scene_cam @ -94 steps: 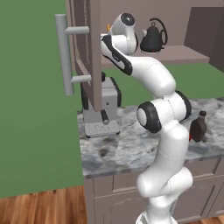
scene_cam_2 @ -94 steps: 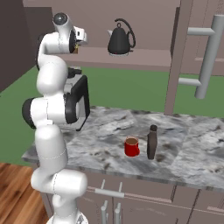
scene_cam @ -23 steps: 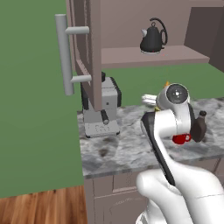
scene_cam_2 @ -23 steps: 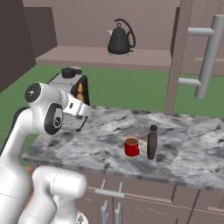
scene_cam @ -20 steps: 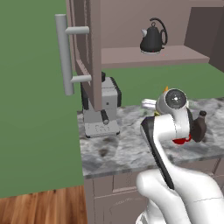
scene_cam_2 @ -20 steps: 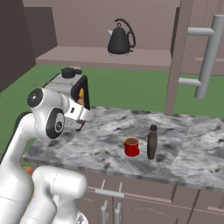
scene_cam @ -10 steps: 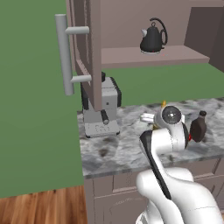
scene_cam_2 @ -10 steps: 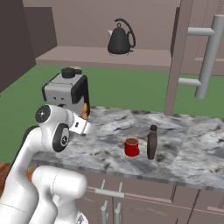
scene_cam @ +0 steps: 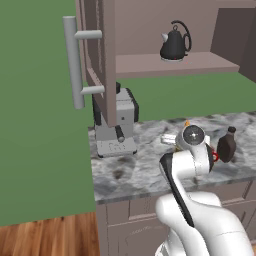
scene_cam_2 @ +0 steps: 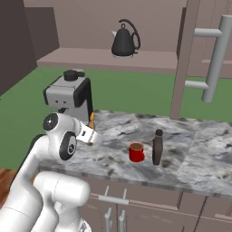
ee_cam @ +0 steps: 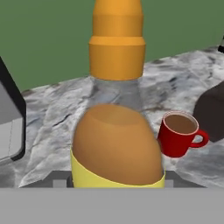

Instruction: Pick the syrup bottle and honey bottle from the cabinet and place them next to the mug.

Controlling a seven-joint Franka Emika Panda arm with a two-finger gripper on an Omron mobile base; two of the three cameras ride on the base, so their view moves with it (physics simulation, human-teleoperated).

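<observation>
Two bottles were in play, and they were well apart. The honey bottle (ee_cam: 117,135) stood in the grasp of the gripper (scene_cam_2: 92,129), its long axis running up the hand view with the orange nozzle at the top and the yellow label at the bottom. In the right base view only that orange tip (scene_cam_2: 92,118) poked up above the wrist, upright or nearly so, over the left part of the marbled bench (scene_cam_2: 199,154), in front of the grey coffee machine (scene_cam_2: 68,97).

The syrup bottle (scene_cam_2: 157,147) stood upright on the bench, cap up, just beside the red mug (scene_cam_2: 136,152) on the side away from the arm. The mug's handle pointed toward the syrup bottle in the hand view (ee_cam: 179,133), where the dark bottle showed as a blurred brown mass at the right edge (ee_cam: 212,111).

The left base view hid most of the mug behind the arm's wrist, leaving a red sliver (scene_cam: 215,156) next to the syrup bottle (scene_cam: 227,145). Both base views showed the open cabinet (scene_cam: 170,65), its door and grey bar handle (scene_cam: 75,62) swung wide, and a black kettle (scene_cam_2: 124,40) alone on its shelf. The hand view showed the mug's dark inside, which the right base view gave less clearly.
</observation>
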